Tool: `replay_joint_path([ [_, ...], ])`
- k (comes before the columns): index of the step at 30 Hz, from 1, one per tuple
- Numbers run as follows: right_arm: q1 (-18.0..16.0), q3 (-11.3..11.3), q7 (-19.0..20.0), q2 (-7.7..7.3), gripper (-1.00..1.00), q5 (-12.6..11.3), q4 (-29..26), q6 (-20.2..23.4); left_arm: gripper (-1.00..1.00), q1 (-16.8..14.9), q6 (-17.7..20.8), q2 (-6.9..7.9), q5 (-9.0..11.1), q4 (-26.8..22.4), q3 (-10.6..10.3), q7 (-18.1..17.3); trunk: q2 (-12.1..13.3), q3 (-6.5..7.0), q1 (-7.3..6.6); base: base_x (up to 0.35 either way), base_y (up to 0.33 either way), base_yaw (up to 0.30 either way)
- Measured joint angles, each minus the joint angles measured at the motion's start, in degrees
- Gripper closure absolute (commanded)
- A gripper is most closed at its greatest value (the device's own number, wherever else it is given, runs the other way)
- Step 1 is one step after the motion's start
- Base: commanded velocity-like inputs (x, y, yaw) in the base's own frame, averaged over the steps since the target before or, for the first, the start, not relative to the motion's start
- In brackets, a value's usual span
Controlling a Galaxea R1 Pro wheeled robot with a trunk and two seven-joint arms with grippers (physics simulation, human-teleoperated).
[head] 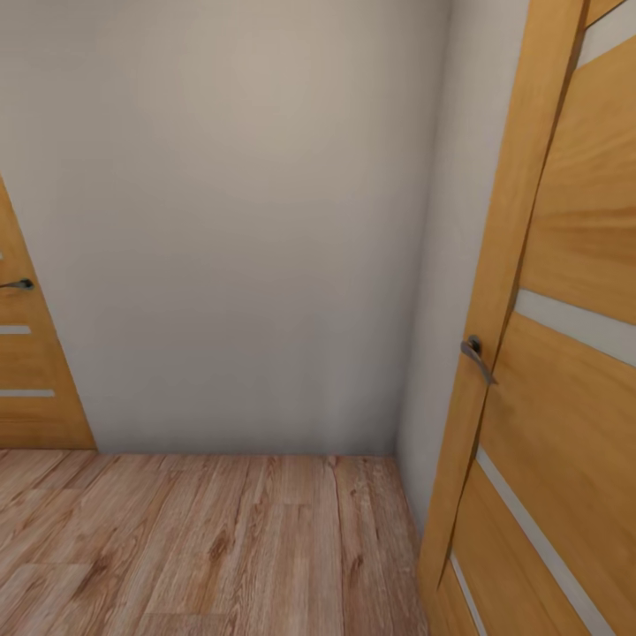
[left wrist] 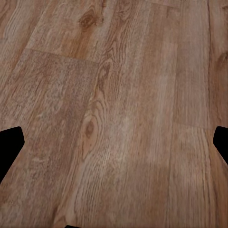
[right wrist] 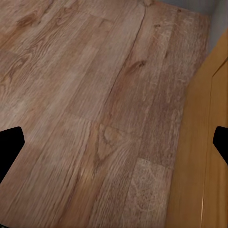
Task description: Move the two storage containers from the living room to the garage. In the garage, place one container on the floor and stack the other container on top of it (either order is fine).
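Storage containers are what this job is about, and from where I stand neither orange-red bin can be seen, so I cannot say which way they lie from either hand, how their long sides run, or which arm is nearer.

Starting at the left hand [left wrist: 114,142]: its two dark fingertips sit at opposite edges of the left wrist view, spread wide with nothing between them, hanging over bare wood plank flooring [left wrist: 114,95]. The right hand [right wrist: 114,142] is likewise spread and empty, over the same planks, with the large wooden door [right wrist: 204,156] just beside it.

Taking that door [head: 565,353] as the landmark: it fills the right of the head view, orange-brown with pale inset strips and a grey lever handle [head: 477,358]. Left of it a plain beige wall [head: 230,221] meets the planks. Well left of it, a second door [head: 31,371] of the same make is cut off by the frame edge.

I judge the robot is under way through a passage. Whether either door leads to the garage is not clear.
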Motion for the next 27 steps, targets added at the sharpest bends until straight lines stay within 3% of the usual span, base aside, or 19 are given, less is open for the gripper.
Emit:
replay_joint_path([
  [8,0.0,0.02,0.0,0.0,-1.0,0.0,0.0,0.01,-1.0,0.0,0.05,0.09,0.0,-0.01,0.0,0.0,0.0,0.0,-0.01,0.156,0.0,0.0],
  [27,-0.05,0.02,0.01,0.0,-1.0,0.0,0.0,0.01,-1.0,0.0,-0.01,0.15,0.0,-0.06,0.0,0.0,0.0,0.0,0.01,0.034,0.0,0.0],
])
